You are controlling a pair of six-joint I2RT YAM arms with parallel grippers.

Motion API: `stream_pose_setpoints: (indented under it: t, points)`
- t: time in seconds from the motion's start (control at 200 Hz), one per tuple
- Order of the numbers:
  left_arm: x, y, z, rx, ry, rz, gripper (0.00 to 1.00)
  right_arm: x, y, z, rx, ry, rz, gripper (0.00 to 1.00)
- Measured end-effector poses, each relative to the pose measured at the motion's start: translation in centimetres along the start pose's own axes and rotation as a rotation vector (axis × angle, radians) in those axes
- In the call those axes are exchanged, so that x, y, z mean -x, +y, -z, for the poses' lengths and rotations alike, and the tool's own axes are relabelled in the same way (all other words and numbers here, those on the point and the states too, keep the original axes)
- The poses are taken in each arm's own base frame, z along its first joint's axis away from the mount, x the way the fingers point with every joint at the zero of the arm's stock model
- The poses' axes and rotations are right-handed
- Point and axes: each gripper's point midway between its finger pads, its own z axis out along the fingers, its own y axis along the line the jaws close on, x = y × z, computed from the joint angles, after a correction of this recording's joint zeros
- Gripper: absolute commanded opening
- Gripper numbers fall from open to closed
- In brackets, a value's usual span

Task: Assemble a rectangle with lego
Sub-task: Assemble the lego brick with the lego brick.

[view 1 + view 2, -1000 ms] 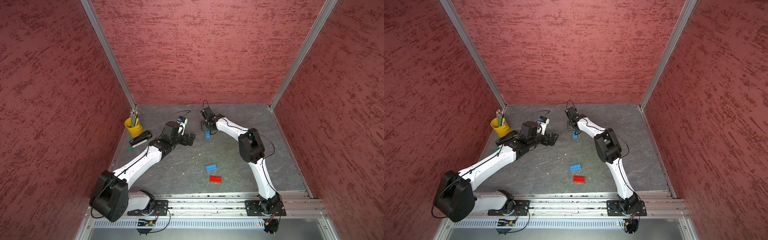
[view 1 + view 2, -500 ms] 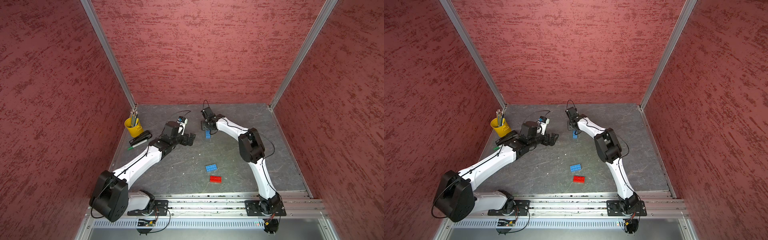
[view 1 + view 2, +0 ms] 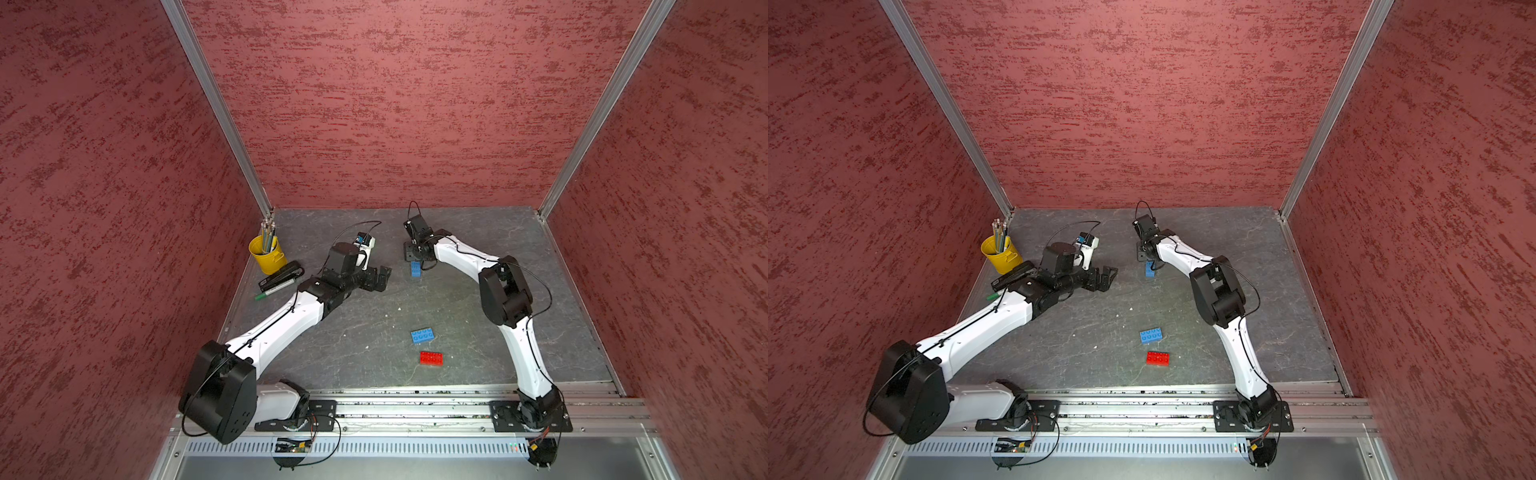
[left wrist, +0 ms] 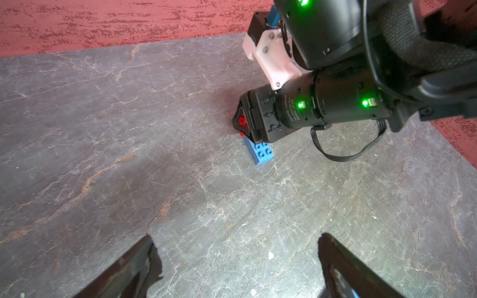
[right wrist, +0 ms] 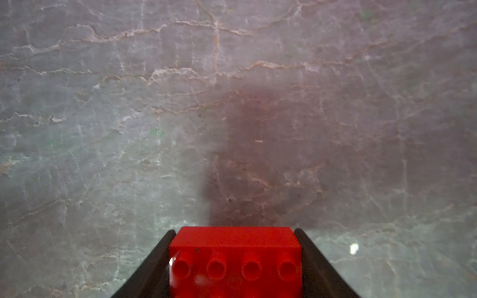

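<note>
My right gripper (image 3: 415, 254) points down at the far middle of the table, shut on a red lego brick (image 5: 235, 258) whose studs face the wrist camera. In the left wrist view this red brick (image 4: 242, 120) shows between the jaws, right over the far end of a blue brick (image 4: 260, 153) lying on the table. I cannot tell whether the two are joined. My left gripper (image 3: 382, 279) hovers open and empty to the left of them, its fingers (image 4: 144, 255) wide apart. A loose blue brick (image 3: 422, 336) and a loose red brick (image 3: 431, 358) lie near the front in both top views.
A yellow cup of pencils (image 3: 266, 253), a black stapler (image 3: 281, 276) and a green marker (image 3: 274, 292) sit at the far left corner. Red walls close three sides. A metal rail (image 3: 415, 399) with both arm bases runs along the front.
</note>
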Motion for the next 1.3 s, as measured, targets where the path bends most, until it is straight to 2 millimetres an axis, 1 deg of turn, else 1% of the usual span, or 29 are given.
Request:
stream_pose_setpoints:
  t: [0.035, 0.16, 0.531, 1.047, 1.297]
  points:
    - [0.0, 0.0, 0.0, 0.0, 0.0, 0.0, 1.0, -0.4, -0.1, -0.1, -0.002, 0.009, -0.001, 0.55]
    - [0.0, 0.0, 0.0, 0.0, 0.0, 0.0, 1.0, -0.5, -0.2, 0.0, 0.002, 0.004, -0.013, 0.55]
    - [0.0, 0.0, 0.0, 0.0, 0.0, 0.0, 1.0, -0.5, -0.2, 0.0, 0.004, -0.001, -0.022, 0.55]
    - [0.0, 0.0, 0.0, 0.0, 0.0, 0.0, 1.0, -0.7, 0.5, 0.2, 0.001, -0.006, -0.008, 0.55]
    - [0.0, 0.0, 0.0, 0.0, 0.0, 0.0, 1.0, -1.1, 1.4, 0.3, 0.005, -0.007, 0.009, 0.55]
